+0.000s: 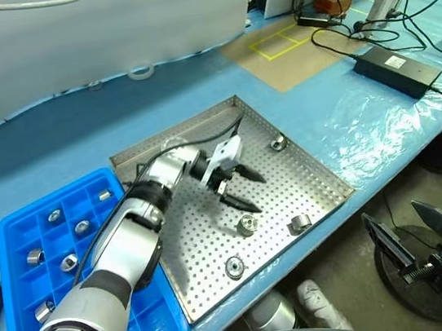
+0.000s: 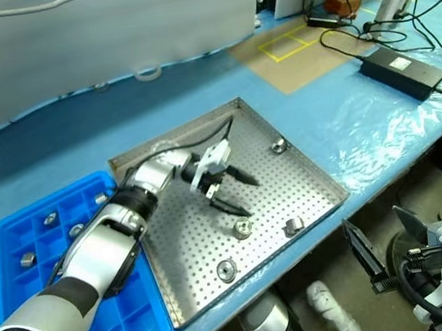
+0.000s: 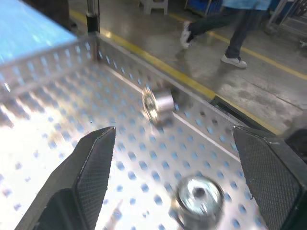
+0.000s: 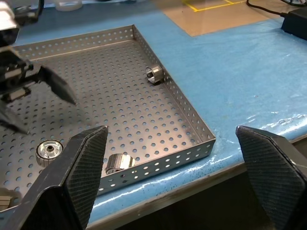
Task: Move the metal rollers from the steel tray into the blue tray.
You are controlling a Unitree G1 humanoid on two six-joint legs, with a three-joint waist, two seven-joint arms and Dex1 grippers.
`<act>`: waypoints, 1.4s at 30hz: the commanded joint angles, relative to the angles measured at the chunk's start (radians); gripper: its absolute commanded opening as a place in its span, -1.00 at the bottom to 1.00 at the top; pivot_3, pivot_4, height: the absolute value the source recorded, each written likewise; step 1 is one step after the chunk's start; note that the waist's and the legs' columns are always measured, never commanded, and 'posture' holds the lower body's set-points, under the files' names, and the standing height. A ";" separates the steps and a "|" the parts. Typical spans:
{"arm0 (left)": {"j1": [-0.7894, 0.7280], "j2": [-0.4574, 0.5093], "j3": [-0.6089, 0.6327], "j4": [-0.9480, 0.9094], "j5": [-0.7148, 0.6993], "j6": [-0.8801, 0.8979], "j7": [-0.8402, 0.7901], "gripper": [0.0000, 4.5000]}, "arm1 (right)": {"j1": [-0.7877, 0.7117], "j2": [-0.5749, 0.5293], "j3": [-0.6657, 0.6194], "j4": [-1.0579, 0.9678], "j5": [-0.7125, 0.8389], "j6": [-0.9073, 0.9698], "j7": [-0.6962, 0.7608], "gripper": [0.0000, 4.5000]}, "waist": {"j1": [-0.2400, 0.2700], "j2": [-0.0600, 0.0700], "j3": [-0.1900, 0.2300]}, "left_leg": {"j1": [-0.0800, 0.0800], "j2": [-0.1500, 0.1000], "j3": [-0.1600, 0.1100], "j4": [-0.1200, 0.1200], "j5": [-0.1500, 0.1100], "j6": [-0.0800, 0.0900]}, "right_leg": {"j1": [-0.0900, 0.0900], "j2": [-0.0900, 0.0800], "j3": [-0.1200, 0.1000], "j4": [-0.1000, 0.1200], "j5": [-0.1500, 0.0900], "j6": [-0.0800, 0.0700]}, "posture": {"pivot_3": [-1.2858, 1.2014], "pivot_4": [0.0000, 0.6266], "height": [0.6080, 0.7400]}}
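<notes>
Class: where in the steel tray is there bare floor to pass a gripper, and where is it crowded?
Bare: the steel tray floor's far half, apart from one roller by its right rim. Crowded: the near corner, with three rollers beside the open left gripper.

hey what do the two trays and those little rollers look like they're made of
Steel tray: looks like bare sheet metal, dull silver, perforated floor with soft glare.
Blue tray: probably moulded plastic, with uniform bright colour, glossy compartment walls.
Metal rollers: polished metal by the look, with mirror-like highlights; the alloy can't be told.
</notes>
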 commanded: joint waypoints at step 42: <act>0.294 0.007 -0.012 -0.540 0.127 0.244 0.239 0.82 | -0.376 -0.021 0.092 -0.027 0.014 0.179 -0.248 1.00 | 0.059 0.000 0.003 | -0.003 -0.002 0.000 0.004 -0.002 0.003 | 0.000 -0.002 0.000 0.001 0.000 0.001 | -0.64 -0.52 1.00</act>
